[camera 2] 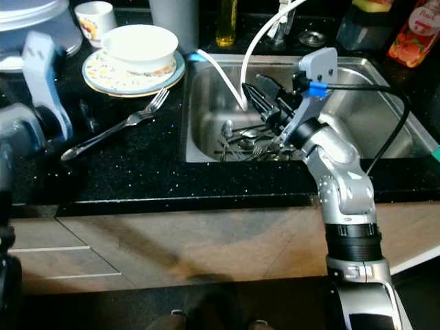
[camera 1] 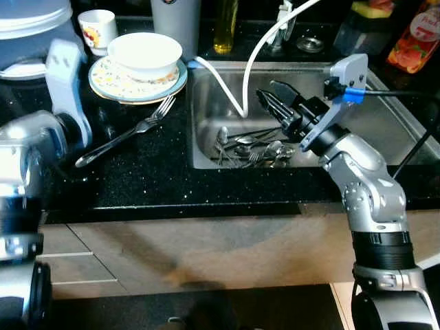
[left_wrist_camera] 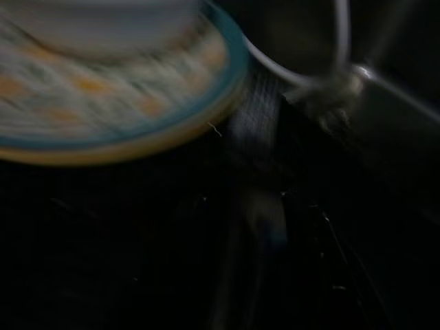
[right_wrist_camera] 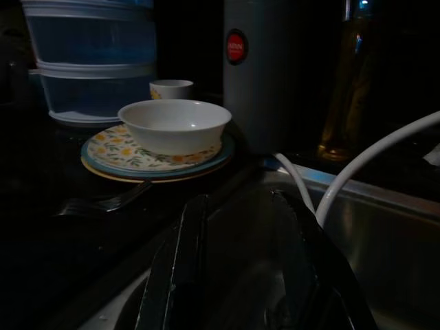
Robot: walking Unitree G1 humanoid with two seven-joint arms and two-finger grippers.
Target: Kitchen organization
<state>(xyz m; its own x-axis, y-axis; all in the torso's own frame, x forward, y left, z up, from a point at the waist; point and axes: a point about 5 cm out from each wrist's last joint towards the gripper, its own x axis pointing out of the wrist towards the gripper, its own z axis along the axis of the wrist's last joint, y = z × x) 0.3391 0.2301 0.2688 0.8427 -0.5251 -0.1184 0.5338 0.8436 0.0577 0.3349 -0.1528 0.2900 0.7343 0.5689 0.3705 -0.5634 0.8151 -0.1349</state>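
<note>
Black speckled countertop [camera 1: 165, 179] runs across the front, its near edge meeting a pale wood-grain panel below. Set into it on the robot's right is a steel sink [camera 1: 385, 120], whose left rim lies just beside the plate. A white hose [camera 1: 258, 48] curves down into the basin and rises back out over its left rim.

On the counter to the left of the sink stands a flowered plate [camera 1: 120, 84] with a white bowl [camera 1: 144, 53] on it, and a small printed cup [camera 1: 97, 29] behind. A stack of clear plastic containers [right_wrist_camera: 93, 62] sits at the far left, and a grey cylinder [right_wrist_camera: 258, 69] stands at the back by the sink corner.

One fork [camera 1: 127, 134] lies flat on the open counter, its long axis diagonal, tines toward the plate and nearly touching its rim, handle toward the front left. Open counter lies in front of it.

A heap of cutlery [camera 1: 254, 148] rests on the sink floor near the front wall.

Over the basin, the right gripper [camera 1: 271, 100] hangs above the cutlery, fingers parted narrowly and holding nothing. The left gripper [camera 1: 103, 124] is low over the counter by the fork's handle; whether its fingers are parted cannot be told.
</note>
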